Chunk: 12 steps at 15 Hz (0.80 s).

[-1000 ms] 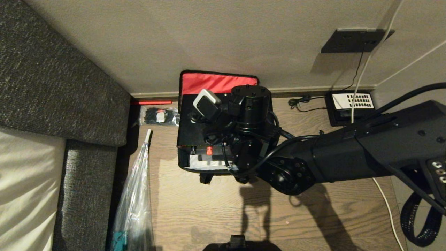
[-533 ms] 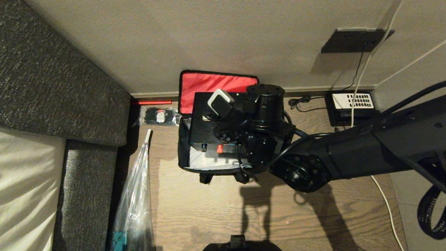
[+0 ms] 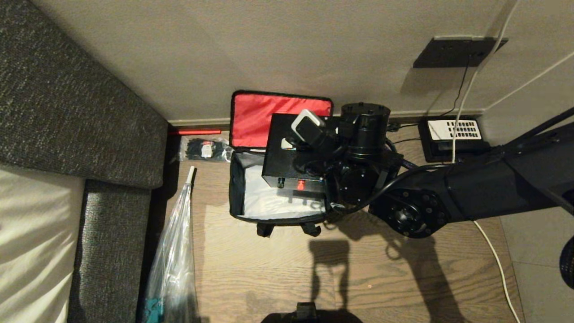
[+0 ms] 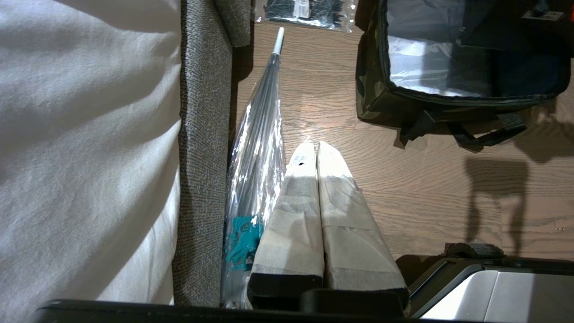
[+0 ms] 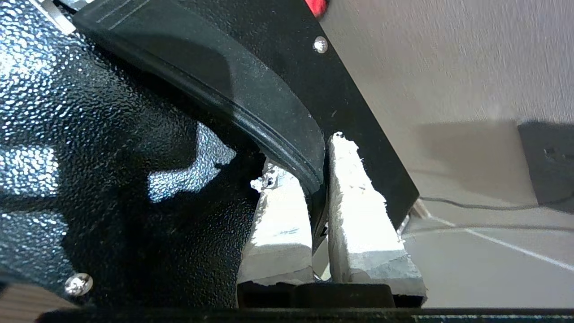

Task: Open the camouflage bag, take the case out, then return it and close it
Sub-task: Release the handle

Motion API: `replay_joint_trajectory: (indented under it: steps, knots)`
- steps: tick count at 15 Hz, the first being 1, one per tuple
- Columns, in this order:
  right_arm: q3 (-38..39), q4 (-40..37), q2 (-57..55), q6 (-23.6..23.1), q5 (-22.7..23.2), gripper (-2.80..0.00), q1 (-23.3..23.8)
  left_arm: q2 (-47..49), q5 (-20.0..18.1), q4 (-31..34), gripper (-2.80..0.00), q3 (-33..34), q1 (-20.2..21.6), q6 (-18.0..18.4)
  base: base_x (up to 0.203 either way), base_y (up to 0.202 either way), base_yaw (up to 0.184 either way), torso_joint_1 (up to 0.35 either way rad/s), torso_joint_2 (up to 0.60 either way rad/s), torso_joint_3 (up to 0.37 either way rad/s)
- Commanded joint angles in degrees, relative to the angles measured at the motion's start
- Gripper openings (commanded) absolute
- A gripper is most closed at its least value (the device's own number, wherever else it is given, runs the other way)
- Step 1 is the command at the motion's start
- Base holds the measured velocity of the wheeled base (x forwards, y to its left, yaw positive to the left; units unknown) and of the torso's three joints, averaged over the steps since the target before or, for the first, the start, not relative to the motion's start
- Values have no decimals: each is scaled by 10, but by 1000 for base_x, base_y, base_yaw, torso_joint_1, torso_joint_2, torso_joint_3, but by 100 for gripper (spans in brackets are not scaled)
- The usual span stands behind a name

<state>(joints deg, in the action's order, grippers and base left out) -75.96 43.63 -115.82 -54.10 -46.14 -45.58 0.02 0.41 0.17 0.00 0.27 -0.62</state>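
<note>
Slippage is the main risk: the case (image 3: 291,152) is held only by its curved handle (image 5: 251,94), pinched thinly in the right gripper (image 5: 319,215), and hangs above the open camouflage bag (image 3: 237,197), toward its 3 o'clock side. A swing could snag the bag wall. No writing can be read. The left gripper (image 4: 317,157) is pressed together, idle.

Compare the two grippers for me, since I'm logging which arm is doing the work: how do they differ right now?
The right gripper is shut on the black handle of the case, holding it partly over the open camouflage bag; the left gripper is shut on nothing. The right gripper is up at the bag, while the left gripper hangs over bare floor beside a clear umbrella. Both have pale padded fingers pressed together.
</note>
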Motion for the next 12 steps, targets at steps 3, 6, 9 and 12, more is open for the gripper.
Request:
replay_joint_trajectory:
  steps: [3,6,9,12]
  knots:
    - [21,5,16,-3,-2,-280,26,-1,0,0,-280,2,1,0,0,0,0,0,0,0]
    - [31,6,26,-2,-1,-280,44,-1,0,0,-280,2,0,0,0,0,0,0,0,0]
    - [45,6,34,4,0,-280,57,-1,0,0,-280,2,0,0,0,0,0,0,0,0]
    - [54,7,40,6,1,-280,80,-1,0,0,-280,2,0,0,0,0,0,0,0,0]
